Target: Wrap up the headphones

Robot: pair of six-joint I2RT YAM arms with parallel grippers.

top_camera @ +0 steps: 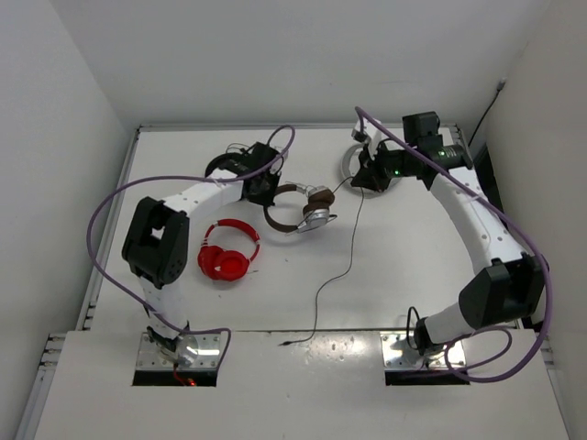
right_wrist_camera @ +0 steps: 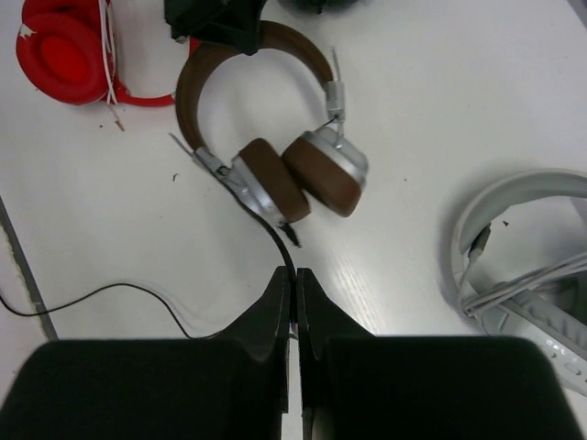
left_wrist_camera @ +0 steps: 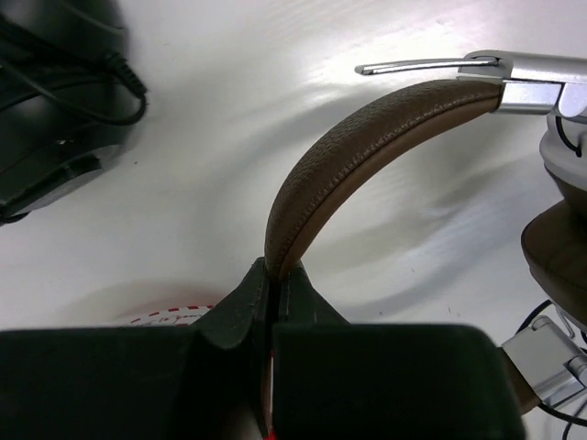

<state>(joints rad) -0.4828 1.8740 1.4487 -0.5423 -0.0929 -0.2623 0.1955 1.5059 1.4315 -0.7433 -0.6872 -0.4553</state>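
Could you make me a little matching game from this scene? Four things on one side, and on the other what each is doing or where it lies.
Things:
1 left gripper
2 right gripper
3 red headphones
4 white headphones

States:
A shut on the black cable
B lying free beside the left arm
C shut on the brown headband
D lying free close to the right gripper

Pairs: 1-C, 2-A, 3-B, 4-D

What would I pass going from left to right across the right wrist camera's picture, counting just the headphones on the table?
red headphones → brown headphones → white-grey headphones
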